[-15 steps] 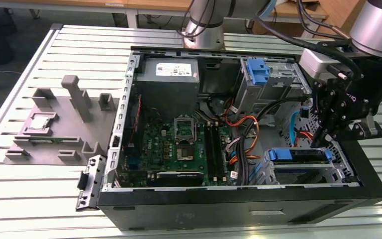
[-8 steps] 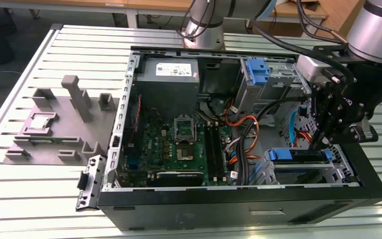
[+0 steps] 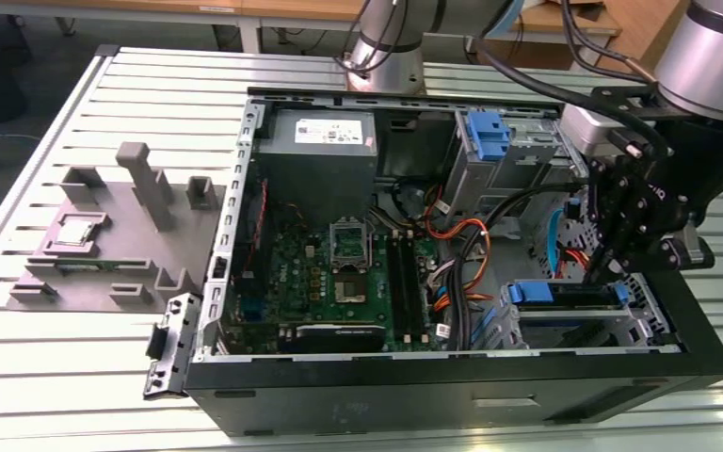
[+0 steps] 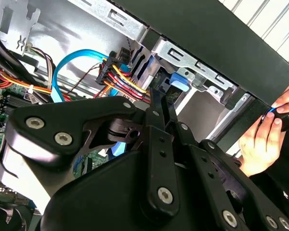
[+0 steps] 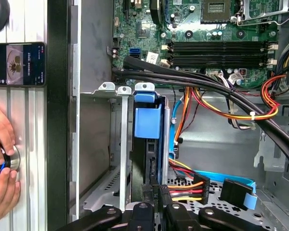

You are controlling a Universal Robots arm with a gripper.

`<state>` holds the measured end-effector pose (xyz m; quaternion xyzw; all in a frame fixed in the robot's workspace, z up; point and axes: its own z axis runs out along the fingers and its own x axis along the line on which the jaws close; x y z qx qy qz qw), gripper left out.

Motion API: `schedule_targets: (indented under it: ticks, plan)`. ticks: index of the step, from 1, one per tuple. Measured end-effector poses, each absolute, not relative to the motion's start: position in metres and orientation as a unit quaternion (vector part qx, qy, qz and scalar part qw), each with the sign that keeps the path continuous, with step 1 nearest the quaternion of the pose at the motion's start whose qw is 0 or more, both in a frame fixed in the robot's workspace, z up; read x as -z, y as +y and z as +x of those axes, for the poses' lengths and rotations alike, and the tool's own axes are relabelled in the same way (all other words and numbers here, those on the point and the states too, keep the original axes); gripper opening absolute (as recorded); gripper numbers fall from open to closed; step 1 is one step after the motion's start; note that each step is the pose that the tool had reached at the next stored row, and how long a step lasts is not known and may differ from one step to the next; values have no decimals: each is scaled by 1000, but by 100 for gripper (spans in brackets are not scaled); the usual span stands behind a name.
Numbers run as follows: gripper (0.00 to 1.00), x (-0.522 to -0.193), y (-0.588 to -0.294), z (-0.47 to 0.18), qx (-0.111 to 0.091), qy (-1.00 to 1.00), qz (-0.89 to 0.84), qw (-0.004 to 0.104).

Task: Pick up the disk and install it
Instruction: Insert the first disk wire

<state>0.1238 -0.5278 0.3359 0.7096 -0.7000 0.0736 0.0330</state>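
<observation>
The disk (image 3: 565,294) sits edge-up in the drive bay at the front corner of the open computer case (image 3: 462,386), on the exterior view's right. Its blue bracket (image 5: 148,120) and dark edge show in the first wrist view, and a blue tab (image 4: 179,82) shows in the second wrist view. My gripper (image 3: 605,275) reaches down into the case with its fingers close together. Their tips (image 5: 154,195) rest against the disk's end nearest the cables. The black linkage hides the contact itself in the second wrist view.
Orange, red and blue cables (image 5: 202,185) run close beside the bay. The motherboard (image 3: 336,273) fills the case's middle, and a grey cage with a blue latch (image 3: 488,137) stands at the back. A grey fixture (image 3: 110,245) lies outside. A person's hand (image 5: 0,163) and a phone (image 5: 19,62) are beside the case wall.
</observation>
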Motion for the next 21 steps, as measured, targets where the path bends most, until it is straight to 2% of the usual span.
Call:
schedule_targets:
  ticks: [21]
  plan:
    - [16,-333,-533,122,-74,-704,705,32]
